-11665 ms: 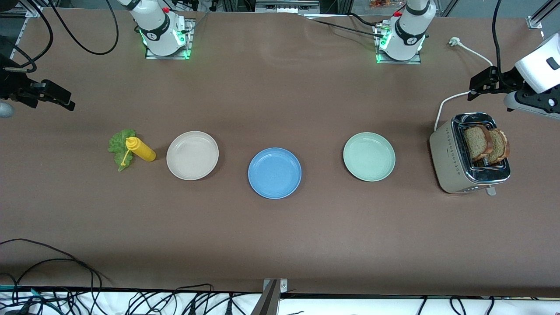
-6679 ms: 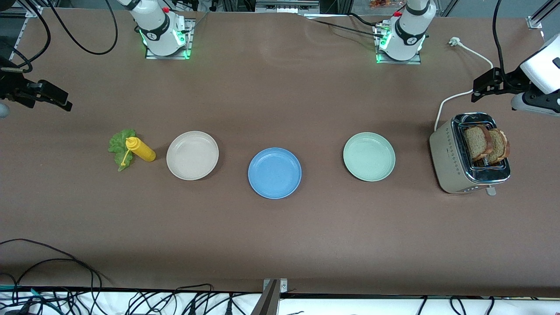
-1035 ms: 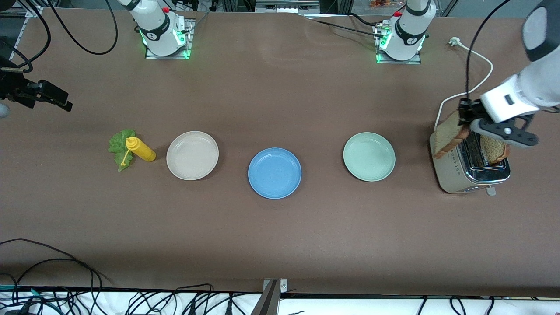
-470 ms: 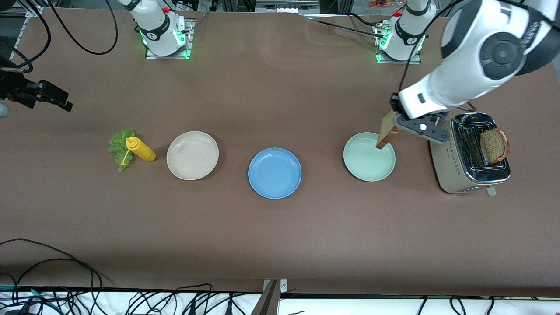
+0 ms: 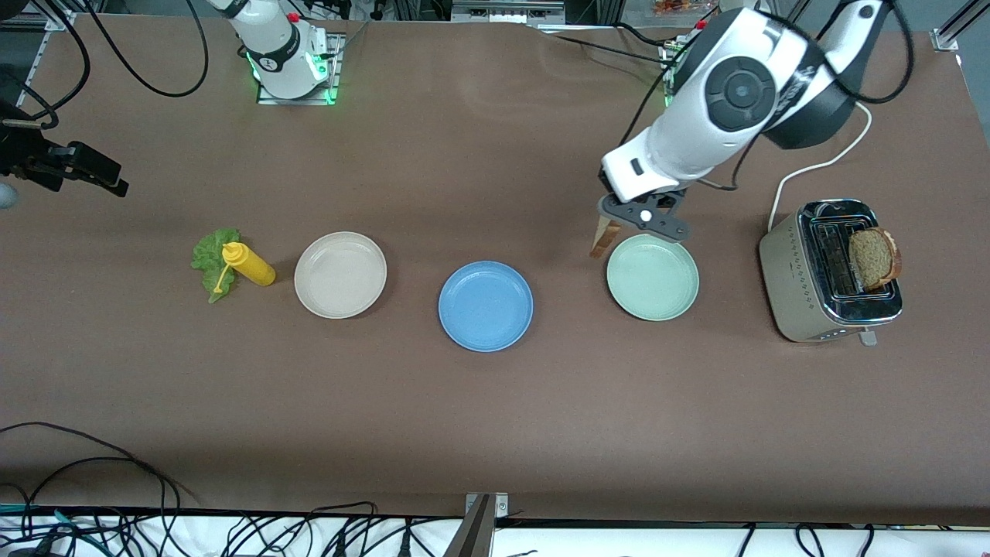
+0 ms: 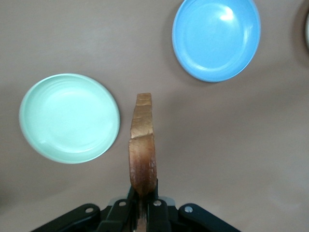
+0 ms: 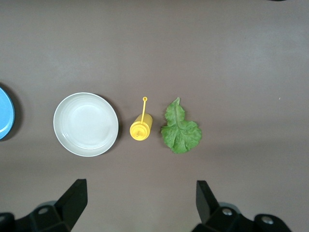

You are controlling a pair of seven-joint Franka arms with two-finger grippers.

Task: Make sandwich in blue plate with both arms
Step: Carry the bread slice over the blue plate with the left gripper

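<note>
The left gripper (image 5: 611, 224) is clamped on a slice of brown bread (image 6: 142, 145), which hangs edge-on below it over bare table, just beside the rim of the pale green plate (image 5: 653, 277) on that plate's side toward the right arm's end. From this claw the blue plate (image 5: 486, 305), with nothing on it, lies next along, between the green plate and the beige plate (image 5: 340, 275). Toward the left arm's end, a second slice (image 5: 874, 257) stands in the toaster (image 5: 797, 290). The right gripper (image 7: 140, 203) waits, fingers spread apart, apparently high above the table edge, looking down on the yellow squeeze bottle (image 7: 141, 128) and lettuce leaf (image 7: 179, 128).
</note>
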